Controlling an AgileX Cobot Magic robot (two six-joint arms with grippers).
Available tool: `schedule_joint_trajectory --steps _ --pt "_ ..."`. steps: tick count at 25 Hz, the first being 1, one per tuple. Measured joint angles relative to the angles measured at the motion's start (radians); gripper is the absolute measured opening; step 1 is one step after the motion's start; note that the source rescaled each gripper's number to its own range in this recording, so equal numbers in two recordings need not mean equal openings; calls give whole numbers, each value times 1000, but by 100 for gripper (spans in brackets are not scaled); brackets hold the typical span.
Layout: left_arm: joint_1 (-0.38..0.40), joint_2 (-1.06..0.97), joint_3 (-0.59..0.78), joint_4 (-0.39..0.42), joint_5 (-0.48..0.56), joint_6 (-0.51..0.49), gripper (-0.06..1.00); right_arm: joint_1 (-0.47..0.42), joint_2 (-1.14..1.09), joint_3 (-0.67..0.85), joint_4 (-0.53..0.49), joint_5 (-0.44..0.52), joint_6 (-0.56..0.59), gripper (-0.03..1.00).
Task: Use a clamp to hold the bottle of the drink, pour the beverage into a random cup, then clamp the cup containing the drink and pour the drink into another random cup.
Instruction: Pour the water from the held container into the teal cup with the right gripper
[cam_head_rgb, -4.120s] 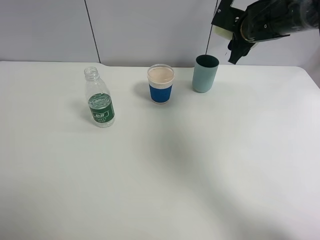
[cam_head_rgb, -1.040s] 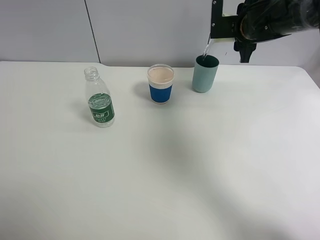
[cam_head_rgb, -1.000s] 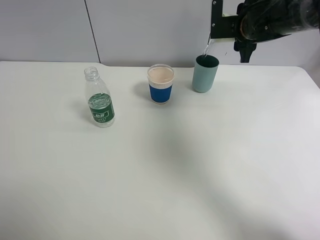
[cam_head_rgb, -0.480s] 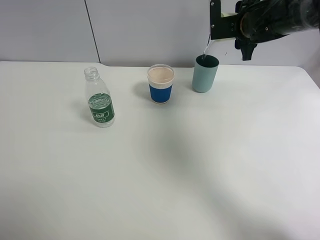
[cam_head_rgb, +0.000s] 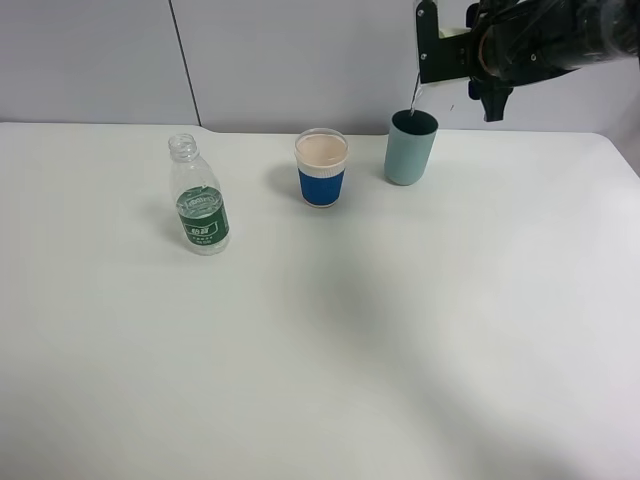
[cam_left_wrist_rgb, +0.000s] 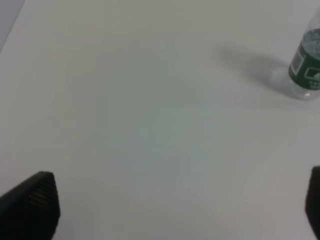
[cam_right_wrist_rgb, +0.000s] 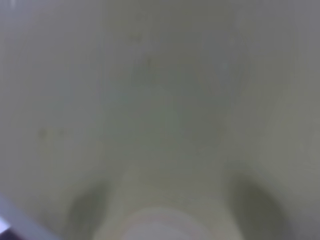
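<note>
two cups stand on the worktop in the high view: the teal cup directly below the right jaws, which are pressed on a tilted clear cup so a thin stream falls in; the blue-sleeved cup is further aside. in the left wrist view, the left jaws are spread and empty, the bottle parked well beyond. the right wrist view is blurred.

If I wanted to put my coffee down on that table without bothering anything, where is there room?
The whole near half of the table is bare, as is the strip between the bottle and the blue-banded cup. The crowded part is the far right, where the right gripper pours into the pale green cup.
</note>
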Motion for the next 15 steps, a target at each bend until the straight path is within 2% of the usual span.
schedule_joint_trajectory --steps 15 --pt "0 0 0 0 0 0 100 0 0 0 0 0 -153 2"
